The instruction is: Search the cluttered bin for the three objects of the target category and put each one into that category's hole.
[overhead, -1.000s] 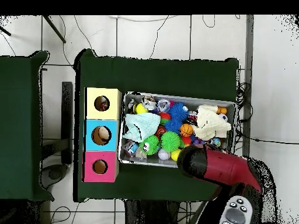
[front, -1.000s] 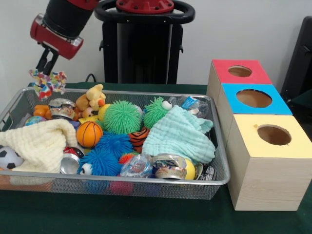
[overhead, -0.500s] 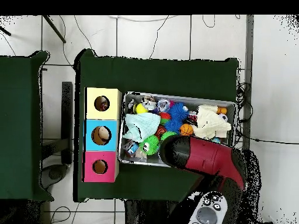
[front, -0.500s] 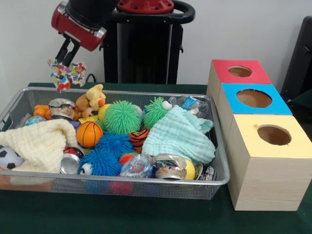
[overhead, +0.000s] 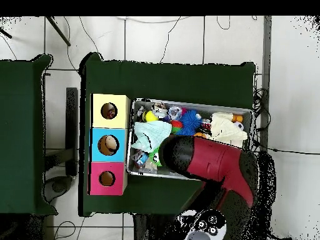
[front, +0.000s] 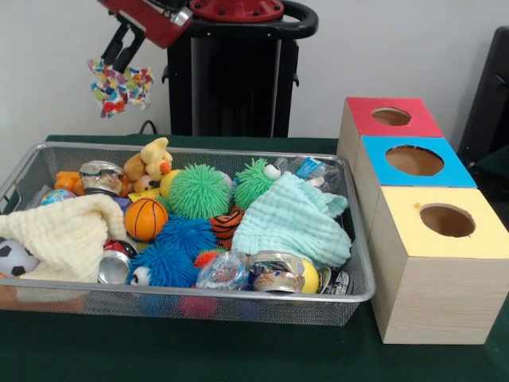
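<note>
High above the bin's far left corner, my gripper (front: pixel 121 62) is shut on a crinkly multicoloured toy (front: pixel 119 84), which dangles from the fingertips. The wire mesh bin (front: pixel 359 263) below is crowded with spiky rubber balls, a small basketball (front: pixel 145 219), a plush duck (front: pixel 150 161), cans and two cloths. Three boxes with round holes stand to the right: red (front: pixel 391 118), blue (front: pixel 413 161) and yellow (front: pixel 445 220). In the overhead view the red arm (overhead: pixel 209 164) covers the near half of the bin (overhead: pixel 187 102) and hides the gripper and the toy.
A pale yellow cloth (front: pixel 67 235) drapes the bin's left side and a mint cloth (front: pixel 293 223) its right. The boxes, yellow (overhead: pixel 109 111), blue (overhead: pixel 109 145) and red (overhead: pixel 107 179), line the bin's left side in the overhead view. Green table cloth (front: pixel 238 354) lies in front.
The gripper has risen and moved right with the multicoloured toy, from just above the bin's rim to well above it. Overhead, the arm has swung left over the bin.
</note>
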Motion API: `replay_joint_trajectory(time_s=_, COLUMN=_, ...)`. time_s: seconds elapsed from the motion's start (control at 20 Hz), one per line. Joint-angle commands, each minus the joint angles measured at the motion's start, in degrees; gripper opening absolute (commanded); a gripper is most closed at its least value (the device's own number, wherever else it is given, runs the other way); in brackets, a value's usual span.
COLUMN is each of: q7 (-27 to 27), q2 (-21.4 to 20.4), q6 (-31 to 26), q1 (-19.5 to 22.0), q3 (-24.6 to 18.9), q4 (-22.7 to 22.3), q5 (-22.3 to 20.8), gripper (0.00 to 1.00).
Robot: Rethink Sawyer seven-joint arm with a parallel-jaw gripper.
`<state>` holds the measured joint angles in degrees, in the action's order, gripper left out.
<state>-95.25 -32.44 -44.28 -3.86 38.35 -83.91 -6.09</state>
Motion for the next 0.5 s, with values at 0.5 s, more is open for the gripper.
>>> replay_joint_trajectory(time_s=0.5, q7=-26.5, q2=5.5, q6=-5.8, q1=-10.1, q3=2.6, q4=4.2, q5=6.5, gripper=0.00)
